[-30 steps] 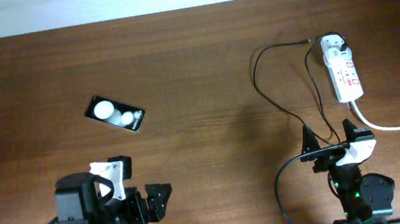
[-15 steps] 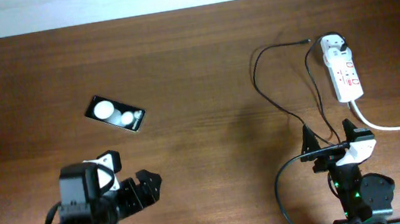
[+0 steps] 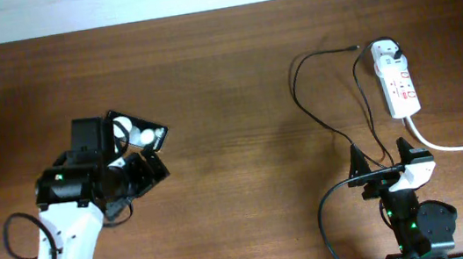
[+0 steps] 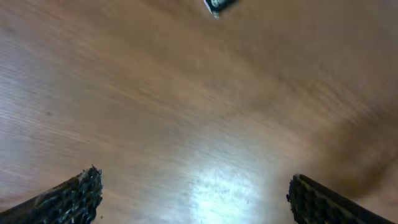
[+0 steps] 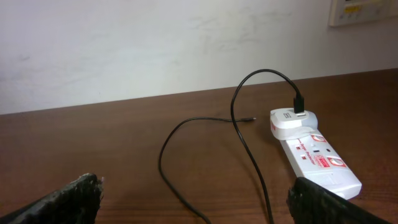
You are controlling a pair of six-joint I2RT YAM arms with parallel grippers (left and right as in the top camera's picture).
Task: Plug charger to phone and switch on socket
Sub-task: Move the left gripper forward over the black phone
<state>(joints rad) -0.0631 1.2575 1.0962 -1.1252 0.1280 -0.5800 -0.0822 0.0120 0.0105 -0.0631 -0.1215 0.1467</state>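
Note:
The phone (image 3: 147,136) lies flat at the left of the table, its near-left end hidden under my left arm. A dark corner, probably the phone (image 4: 214,5), shows at the top of the left wrist view. My left gripper (image 3: 144,170) is open and empty just in front of the phone (image 4: 196,199). The charger cable (image 3: 298,95) loops across the table; its tip (image 3: 356,46) lies free and its adapter (image 3: 391,51) sits in the socket strip (image 3: 401,86). My right gripper (image 3: 392,160) is open and empty, near the strip (image 5: 317,158) and cable (image 5: 239,134).
The strip's thick white cord (image 3: 459,146) runs off to the right edge. The black cable passes close by my right gripper. A white wall (image 5: 155,43) stands behind the table, with a wall plate (image 5: 360,9) at its top right.
My left arm has swung up from the front edge toward the phone and now covers part of it. The right arm, cable and strip have not moved.

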